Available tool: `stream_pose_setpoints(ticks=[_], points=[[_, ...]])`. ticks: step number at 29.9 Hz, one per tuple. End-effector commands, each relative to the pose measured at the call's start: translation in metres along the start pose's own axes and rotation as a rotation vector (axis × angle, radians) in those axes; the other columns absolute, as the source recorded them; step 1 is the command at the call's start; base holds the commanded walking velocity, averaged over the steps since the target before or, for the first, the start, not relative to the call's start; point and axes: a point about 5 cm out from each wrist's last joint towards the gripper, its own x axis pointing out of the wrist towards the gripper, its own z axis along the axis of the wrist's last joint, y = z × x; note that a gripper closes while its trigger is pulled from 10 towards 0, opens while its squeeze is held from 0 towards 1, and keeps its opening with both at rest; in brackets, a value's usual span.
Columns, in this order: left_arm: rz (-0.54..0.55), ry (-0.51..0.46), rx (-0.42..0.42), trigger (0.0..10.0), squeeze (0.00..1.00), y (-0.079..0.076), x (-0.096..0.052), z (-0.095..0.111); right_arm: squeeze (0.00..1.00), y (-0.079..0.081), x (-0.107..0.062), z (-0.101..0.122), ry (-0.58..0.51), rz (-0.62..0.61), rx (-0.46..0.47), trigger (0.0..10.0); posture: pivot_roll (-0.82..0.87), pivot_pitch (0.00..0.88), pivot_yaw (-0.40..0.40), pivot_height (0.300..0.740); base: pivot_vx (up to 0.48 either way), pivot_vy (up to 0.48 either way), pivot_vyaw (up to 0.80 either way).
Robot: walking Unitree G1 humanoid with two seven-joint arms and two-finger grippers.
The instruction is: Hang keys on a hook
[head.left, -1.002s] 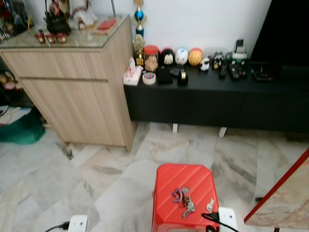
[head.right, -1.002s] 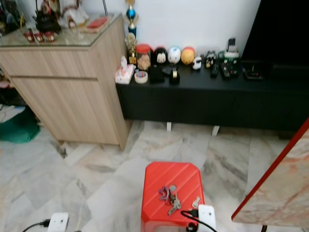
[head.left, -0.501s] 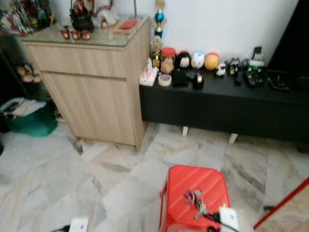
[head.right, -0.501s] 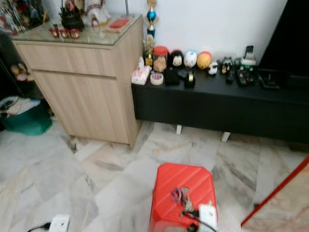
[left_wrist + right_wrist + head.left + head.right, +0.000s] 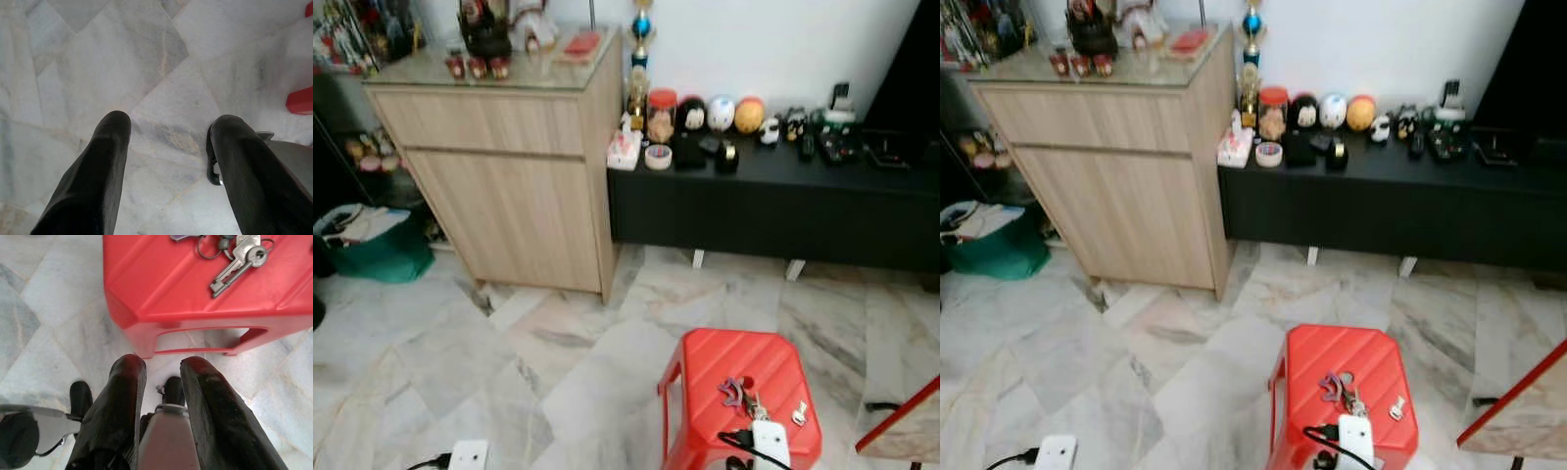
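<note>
Bunch of keys sits on the red plastic stool, lower right; left gripper spread, right gripper slightly apart.

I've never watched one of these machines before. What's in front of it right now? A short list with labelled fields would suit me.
Keys: bunch of metal keys on a ring, lying on top of the stool
Stool: red plastic stool on the marble floor
Left pincer: left pincer, fingers apart, over bare floor
Right pincer: right pincer, fingers apart, holding nothing, low beside the stool
Behind: light wooden cabinet beside a long black low cabinet carrying small figurines
Hook: not made out
</note>
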Motion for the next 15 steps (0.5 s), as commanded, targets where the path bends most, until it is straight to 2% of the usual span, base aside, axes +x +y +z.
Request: stream_pose_setpoints(ticks=[1, 15], points=[[-0.014, -0.002, 0.009, 10.0, 0.00, -0.0048, 0.0005, 0.0003, 0.00, -0.0061, -0.0009, -0.0012, 0.003, -0.017, 0.003, 10.0, 0.04, 0.000, 0.031, 0.740, 0.000, 0.000, 0.00], [-0.017, -0.002, -0.005, 10.0, 0.00, -0.0043, -0.0004, -0.0022, 0.00, -0.0073, -0.0010, -0.0004, -0.002, -0.018, -0.004, 10.0, 0.04, 0.000, 0.025, 0.740, 0.000, 0.000, 0.00]])
